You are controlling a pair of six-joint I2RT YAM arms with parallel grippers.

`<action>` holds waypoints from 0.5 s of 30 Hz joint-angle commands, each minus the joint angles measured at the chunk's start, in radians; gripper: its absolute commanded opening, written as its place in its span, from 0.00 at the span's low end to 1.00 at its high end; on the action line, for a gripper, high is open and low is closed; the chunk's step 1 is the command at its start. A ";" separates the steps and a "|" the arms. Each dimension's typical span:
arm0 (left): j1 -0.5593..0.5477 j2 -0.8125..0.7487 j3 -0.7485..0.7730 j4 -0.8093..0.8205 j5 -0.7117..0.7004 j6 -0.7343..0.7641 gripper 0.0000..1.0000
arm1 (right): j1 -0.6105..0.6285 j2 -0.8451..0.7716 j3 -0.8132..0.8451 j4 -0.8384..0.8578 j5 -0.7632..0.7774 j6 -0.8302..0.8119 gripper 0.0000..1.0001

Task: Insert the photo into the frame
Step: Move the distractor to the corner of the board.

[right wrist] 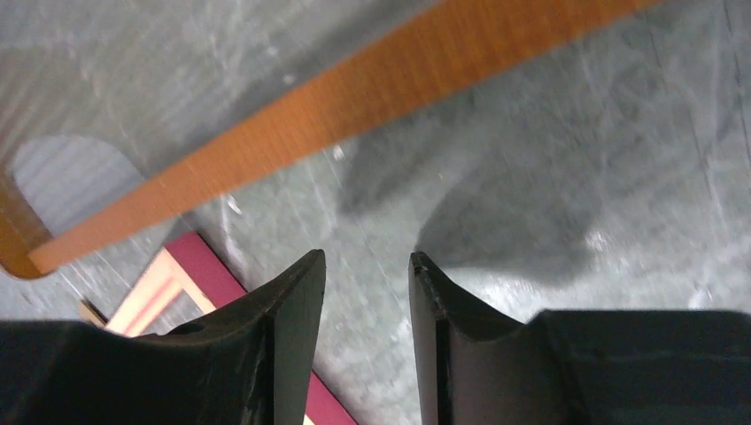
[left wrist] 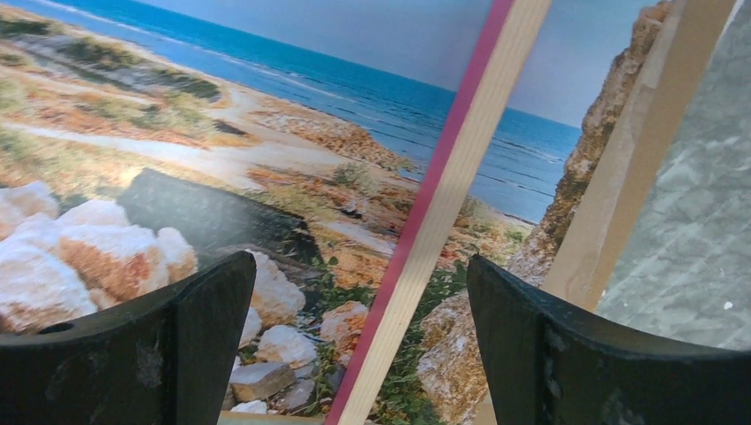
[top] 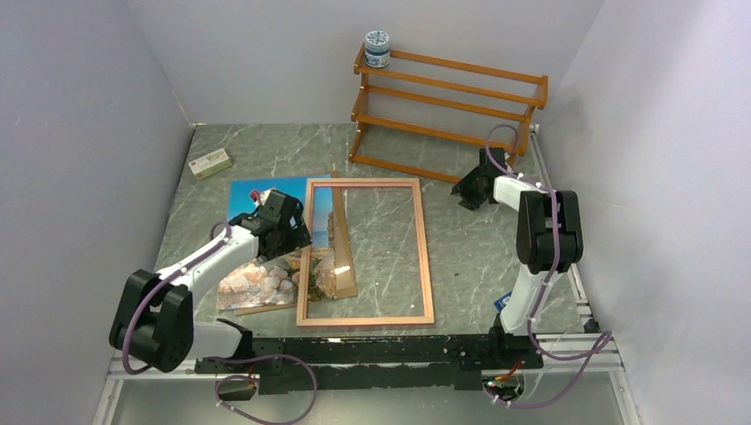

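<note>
1. Top view: the frame [top: 426,266] lies flat in the middle of the table [top: 469,257], pale wood side up. The photo [top: 252,197] lies picture-up at its left. The photo's right part is under the frame's left rail, and its middle is hidden by the left gripper [top: 285,226]
2. Same view: a brown panel [top: 344,239] shows as a narrow strip inside the frame; whether it lies flat or tilts cannot be told. The right gripper [top: 472,188] is near the foot of the wooden rack [top: 447,97], its fingers too small to read here. A jar [top: 377,49] stands on the rack's top shelf and a small box [top: 211,163] lies far left
3. Left wrist view: the fingers [left wrist: 177,341] stand wide apart above the photo, clamped on nothing. The frame's rail crosses between them, pink along one edge. Whether they touch the print cannot be told, and the photo's edges are cut off
4. Right wrist view: the fingers [right wrist: 297,310] are a narrow gap apart with only bare table between. A blurred rack rail crosses above them, and one pink frame corner peeks in at lower left
</note>
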 commanded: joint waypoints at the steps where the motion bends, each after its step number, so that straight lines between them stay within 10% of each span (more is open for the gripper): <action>1: 0.013 0.020 -0.012 0.127 0.104 0.054 0.94 | -0.014 0.081 0.024 0.076 0.021 0.009 0.42; 15: 0.015 0.110 0.015 0.160 0.152 0.102 0.94 | -0.106 0.202 0.076 0.281 0.010 0.010 0.30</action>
